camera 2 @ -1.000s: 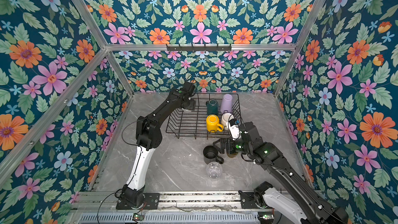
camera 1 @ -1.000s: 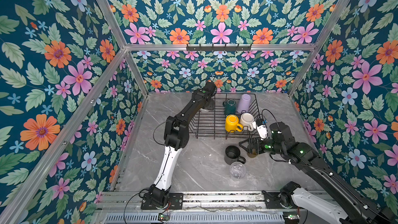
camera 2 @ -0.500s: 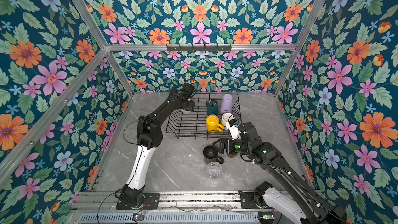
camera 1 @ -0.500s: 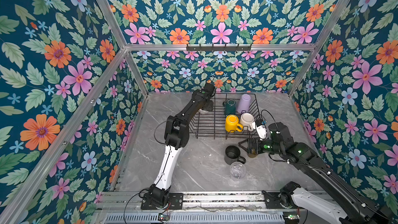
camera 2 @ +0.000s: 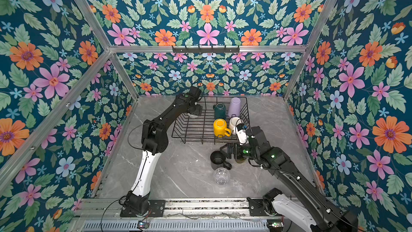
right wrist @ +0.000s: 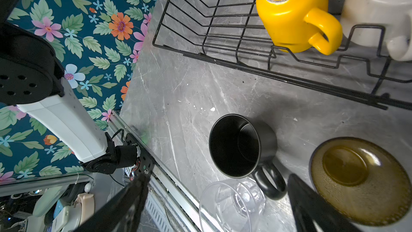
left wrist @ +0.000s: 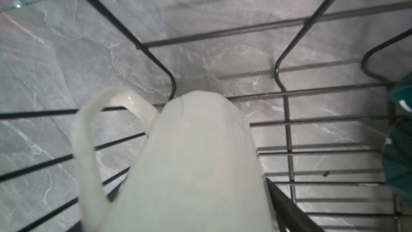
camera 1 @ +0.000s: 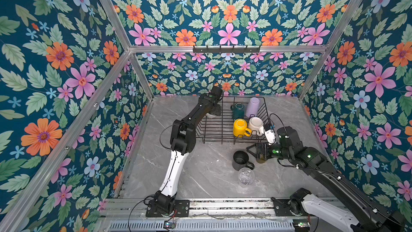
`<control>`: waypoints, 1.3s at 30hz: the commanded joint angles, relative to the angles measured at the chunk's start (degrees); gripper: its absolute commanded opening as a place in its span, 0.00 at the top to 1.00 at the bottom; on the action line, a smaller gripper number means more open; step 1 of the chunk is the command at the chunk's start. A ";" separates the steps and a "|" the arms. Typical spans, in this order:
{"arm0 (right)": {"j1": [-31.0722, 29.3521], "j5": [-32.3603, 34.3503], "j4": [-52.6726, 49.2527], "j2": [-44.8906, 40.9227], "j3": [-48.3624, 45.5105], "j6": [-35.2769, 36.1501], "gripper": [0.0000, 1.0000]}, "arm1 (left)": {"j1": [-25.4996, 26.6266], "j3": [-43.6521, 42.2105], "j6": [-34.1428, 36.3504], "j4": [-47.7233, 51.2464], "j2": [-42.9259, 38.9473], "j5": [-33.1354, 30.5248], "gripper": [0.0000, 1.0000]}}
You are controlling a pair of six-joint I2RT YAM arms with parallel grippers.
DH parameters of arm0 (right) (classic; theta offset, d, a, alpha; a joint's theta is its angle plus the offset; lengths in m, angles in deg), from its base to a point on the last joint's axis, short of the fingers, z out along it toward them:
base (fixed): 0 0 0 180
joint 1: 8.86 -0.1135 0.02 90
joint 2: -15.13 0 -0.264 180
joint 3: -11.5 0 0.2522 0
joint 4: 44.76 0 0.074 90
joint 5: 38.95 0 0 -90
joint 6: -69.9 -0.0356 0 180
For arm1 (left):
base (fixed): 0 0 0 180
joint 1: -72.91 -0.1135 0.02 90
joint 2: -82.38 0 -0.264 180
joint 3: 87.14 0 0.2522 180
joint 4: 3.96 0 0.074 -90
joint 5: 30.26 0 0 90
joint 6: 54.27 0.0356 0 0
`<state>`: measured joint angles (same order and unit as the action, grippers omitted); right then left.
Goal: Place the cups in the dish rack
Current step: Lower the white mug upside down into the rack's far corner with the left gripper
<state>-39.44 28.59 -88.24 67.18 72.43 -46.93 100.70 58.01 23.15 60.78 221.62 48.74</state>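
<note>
Right gripper (camera 1: 251,150) has edged toward the black mug (camera 1: 240,160), fingers apart. Left gripper (camera 1: 214,111) is over a white mug (left wrist: 200,164) in the rack's (camera 1: 214,128) far-left corner, grip unclear. Five cups (camera 1: 239,127) look racked; black mug, olive tumbler (right wrist: 356,179) and clear tumbler (camera 1: 246,176) wait on the desk (camera 1: 200,175).

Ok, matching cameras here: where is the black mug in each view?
Both top views: black mug on the table, near side of the dish rack.
Left wrist: not in it.
Right wrist: upright, beside the clear tumbler.
Shared landmark: the dish rack.
</note>
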 commanded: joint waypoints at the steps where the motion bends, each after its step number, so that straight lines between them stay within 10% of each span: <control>1: -0.05 -0.43 1.34 0.00 0.06 -0.24 0.03 | -0.11 -0.26 0.41 -0.58 -0.45 -0.33 0.07; 12: -0.01 -0.57 1.45 0.23 -0.22 -0.42 0.03 | -0.11 -0.96 0.59 -2.11 -2.42 1.02 0.08; 39: -0.03 -1.13 2.40 0.24 -0.60 -1.19 0.04 | -0.63 -1.05 0.10 -1.04 -4.48 5.64 0.49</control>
<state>-39.44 28.51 -87.43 67.38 71.80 -47.50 100.13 56.81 23.59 59.19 218.12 53.83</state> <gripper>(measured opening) 0.964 0.796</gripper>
